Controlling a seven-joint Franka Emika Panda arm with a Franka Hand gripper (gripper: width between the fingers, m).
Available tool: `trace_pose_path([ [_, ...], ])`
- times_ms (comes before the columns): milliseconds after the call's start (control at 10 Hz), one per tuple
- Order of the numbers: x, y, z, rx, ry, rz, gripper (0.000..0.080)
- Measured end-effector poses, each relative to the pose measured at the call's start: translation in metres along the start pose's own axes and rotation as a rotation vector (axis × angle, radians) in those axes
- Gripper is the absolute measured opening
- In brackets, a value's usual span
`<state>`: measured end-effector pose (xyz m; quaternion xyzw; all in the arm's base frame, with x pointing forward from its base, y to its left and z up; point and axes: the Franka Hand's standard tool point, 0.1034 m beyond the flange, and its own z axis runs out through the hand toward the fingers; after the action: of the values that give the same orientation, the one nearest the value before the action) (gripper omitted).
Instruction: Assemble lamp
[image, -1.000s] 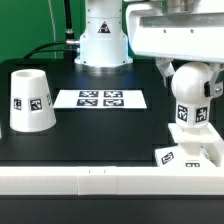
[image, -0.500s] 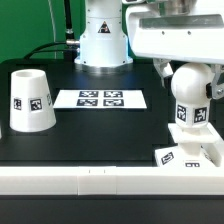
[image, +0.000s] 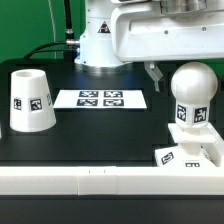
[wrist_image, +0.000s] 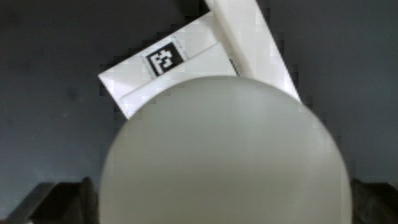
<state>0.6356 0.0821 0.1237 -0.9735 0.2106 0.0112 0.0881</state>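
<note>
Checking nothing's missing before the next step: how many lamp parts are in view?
3. The shade stands alone at the exterior view's left; the bulb stands upright on the base at that view's right. None seems hidden.

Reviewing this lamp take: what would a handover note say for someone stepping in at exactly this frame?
Gripper: open, holding nothing, around the bulb's top, a finger on either side.
Bulb: upright on the base, at the exterior view's right; whether it is fully seated cannot be told.
Shade: stands alone, wide end down, at the exterior view's left, apart from the marker board.
Done: bulb set on base.
Left: pick up the shade and fit it over the bulb.
</note>
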Motion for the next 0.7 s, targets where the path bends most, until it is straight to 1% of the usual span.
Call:
trace_pose_path([
  [200,-0.0001,-0.0001,0.0002,0.0,0.0,-0.15,0.0699],
  [300,-0.0005,-0.0035,0.0008,-0.002,0.012,-0.248,0.0699],
  [400,-0.0011,-0.0051,0.001,-0.015,0.017,-0.382,0.0699],
  [500,-0.0009,-0.0054,0.0013,-0.02,0.021,-0.508,0.0699],
  [700,-0.0025,-0.0085,0.0008,-0.04,0.037,-0.687,0.0699],
])
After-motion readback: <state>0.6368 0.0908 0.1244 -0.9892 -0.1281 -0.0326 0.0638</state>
